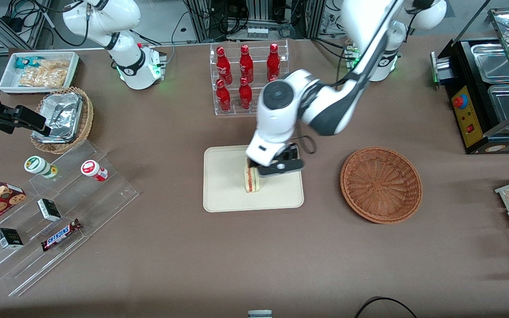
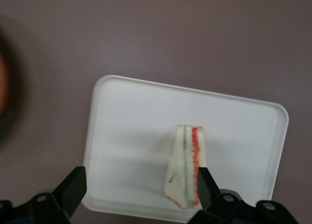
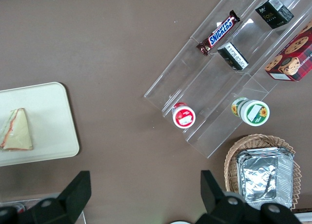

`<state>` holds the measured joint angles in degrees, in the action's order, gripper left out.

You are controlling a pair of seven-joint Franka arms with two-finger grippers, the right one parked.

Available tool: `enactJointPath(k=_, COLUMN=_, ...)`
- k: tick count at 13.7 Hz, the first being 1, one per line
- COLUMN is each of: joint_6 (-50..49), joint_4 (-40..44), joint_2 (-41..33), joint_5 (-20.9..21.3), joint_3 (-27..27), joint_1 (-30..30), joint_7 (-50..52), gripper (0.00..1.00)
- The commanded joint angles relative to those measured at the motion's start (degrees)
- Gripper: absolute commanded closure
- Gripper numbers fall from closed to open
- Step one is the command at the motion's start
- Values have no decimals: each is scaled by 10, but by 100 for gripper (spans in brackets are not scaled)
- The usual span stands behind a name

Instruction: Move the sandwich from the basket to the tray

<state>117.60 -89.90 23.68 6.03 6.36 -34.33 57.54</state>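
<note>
Sandwich (image 2: 185, 166) lies on tray (image 2: 126, 136), jaws (image 2: 139, 185) spread above.

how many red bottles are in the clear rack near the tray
5 red bottles show: three in the row farther from the front camera, two in the nearer row. The arm above the tray may hide a sixth. The gripper is open, beside the sandwich.

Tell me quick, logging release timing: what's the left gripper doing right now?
Left gripper: open above the tray, fingers apart and holding nothing; the sandwich lies on the tray beside one finger.
</note>
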Motion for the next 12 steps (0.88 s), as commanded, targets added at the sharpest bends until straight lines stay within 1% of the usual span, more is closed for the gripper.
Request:
enactJointPath(k=1, joint_6=-69, joint_4=-55, joint_2=-100, joint_5=-1, joint_3=3, joint_1=48, joint_7=28, gripper=0)
enactJointPath(k=3, joint_6=-153, joint_4=-56, joint_2=-153, joint_5=-1, joint_3=3, joint_1=106, joint_7=15, gripper=0)
enactJointPath(k=4, joint_6=-181, joint_4=-56, joint_2=-172, joint_5=-2, joint_3=3, joint_1=135, joint_7=-10, gripper=0)
enactJointPath(k=7, joint_6=-268, joint_4=-60, joint_2=-225, joint_5=-2, joint_3=3, joint_1=200, joint_7=-131, gripper=0)
enactJointPath(k=10, joint_6=-321, joint_4=-75, joint_2=-272, joint_5=-26, joint_3=2, joint_1=263, joint_7=-277, gripper=0)
enactJointPath(k=12, joint_6=-345, joint_4=-76, joint_2=-286, joint_5=-28, joint_3=3, joint_1=310, joint_7=-363, gripper=0)
